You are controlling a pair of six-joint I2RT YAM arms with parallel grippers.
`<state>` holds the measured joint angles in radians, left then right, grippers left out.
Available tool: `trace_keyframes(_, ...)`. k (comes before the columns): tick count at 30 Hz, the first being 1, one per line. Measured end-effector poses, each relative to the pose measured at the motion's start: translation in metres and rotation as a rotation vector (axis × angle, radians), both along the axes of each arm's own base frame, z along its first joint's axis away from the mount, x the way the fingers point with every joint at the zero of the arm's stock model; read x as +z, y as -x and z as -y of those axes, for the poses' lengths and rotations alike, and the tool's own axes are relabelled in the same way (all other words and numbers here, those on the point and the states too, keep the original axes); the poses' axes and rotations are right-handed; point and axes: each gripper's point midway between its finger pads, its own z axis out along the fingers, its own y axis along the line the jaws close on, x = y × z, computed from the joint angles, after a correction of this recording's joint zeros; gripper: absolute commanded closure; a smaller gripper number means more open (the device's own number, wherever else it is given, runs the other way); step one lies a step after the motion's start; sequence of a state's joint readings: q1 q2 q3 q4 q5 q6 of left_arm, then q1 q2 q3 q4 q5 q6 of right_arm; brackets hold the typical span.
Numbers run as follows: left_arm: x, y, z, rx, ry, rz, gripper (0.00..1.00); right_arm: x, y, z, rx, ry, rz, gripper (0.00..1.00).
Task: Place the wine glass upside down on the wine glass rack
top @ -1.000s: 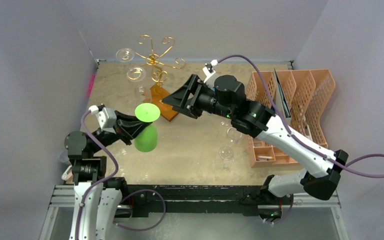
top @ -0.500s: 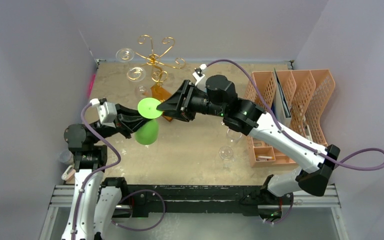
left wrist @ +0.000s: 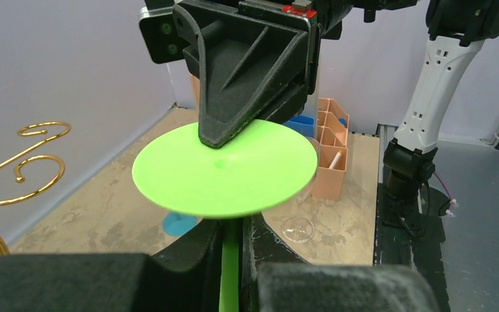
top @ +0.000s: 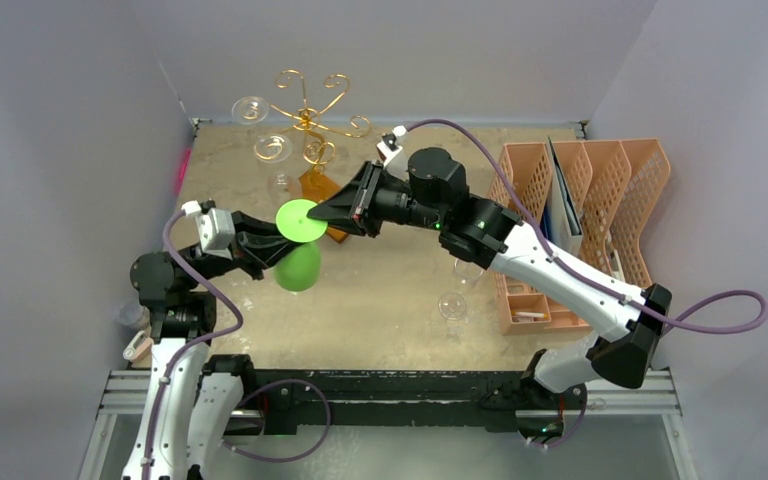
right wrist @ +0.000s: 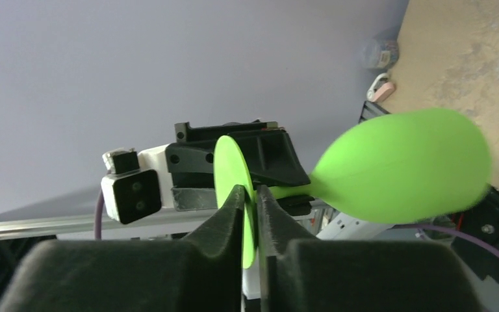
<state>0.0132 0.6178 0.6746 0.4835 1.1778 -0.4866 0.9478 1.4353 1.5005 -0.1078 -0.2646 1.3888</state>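
Closest to us, the two arm bases sit at the near edge of the desk [top: 390, 300]. The left arm rises from its corner, and its end effector [left wrist: 230, 246] is pinched narrow around the thin stem of the green wine glass [top: 298, 268]. In the left wrist view the stem runs straight up between the two dark fingers.

The wine glass is held off the desk, left of centre. Its flat round foot is uppermost and its bowl hangs below, toward our side. It is not on the rack.

From the right, the other arm stretches across the desk. Its end effector [right wrist: 249, 201] has closed on the rim of the glass's foot. In the right wrist view one finger lies against each face of the thin green disc, so both end effectors hold the same glass.

Under the right arm, toward the near right part of the desk, two clear glasses [top: 452, 305] stand close together. Just beyond them, along the right edge, is the orange mesh organizer [top: 600, 180], with a small compartment box at its near end.

Farthest back, at the left of the desk's far edge, stands the wine glass rack [top: 305, 118]. Its gold curled arms spread from a central post. Its brown wooden base reaches toward the green glass and is partly hidden by the right end effector. Clear round glass shapes show at two of its left-hand curls. The green glass is near the rack and at about the height of its wire arms.
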Motion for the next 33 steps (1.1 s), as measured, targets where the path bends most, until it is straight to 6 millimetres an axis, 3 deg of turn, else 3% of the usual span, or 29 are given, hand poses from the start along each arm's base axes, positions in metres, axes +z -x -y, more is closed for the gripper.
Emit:
trace_keyframes(3,0.0,0.0,0.0,-0.001,0.001,-0.005,0.96,0.005,0.002,-0.002,0.011,-0.023,-0.002,1.0)
trace_keyframes(9,-0.004,0.001,0.001,-0.004,0.0,-0.029,0.58,0.002,0.0,-0.003,0.011,-0.016,0.001,1.0)
trace_keyframes(12,-0.007,0.001,0.0,0.001,0.001,-0.056,0.49,-0.004,-0.009,0.001,-0.012,0.003,-0.008,1.0)
trace_keyframes(18,-0.016,-0.005,-0.003,0.05,0.015,-0.14,0.46,-0.017,-0.038,0.019,-0.117,0.07,0.022,1.0)
trace_keyframes(25,-0.025,-0.023,-0.011,0.158,0.056,-0.235,0.46,-0.026,-0.088,0.072,-0.337,0.219,0.159,1.0)
trace_keyframes(29,-0.027,-0.033,-0.017,0.225,0.085,-0.271,0.45,-0.022,-0.113,0.098,-0.449,0.307,0.27,1.0)
trace_keyframes(33,-0.027,-0.043,-0.023,0.282,0.115,-0.3,0.44,-0.006,-0.138,0.116,-0.528,0.352,0.373,1.0)
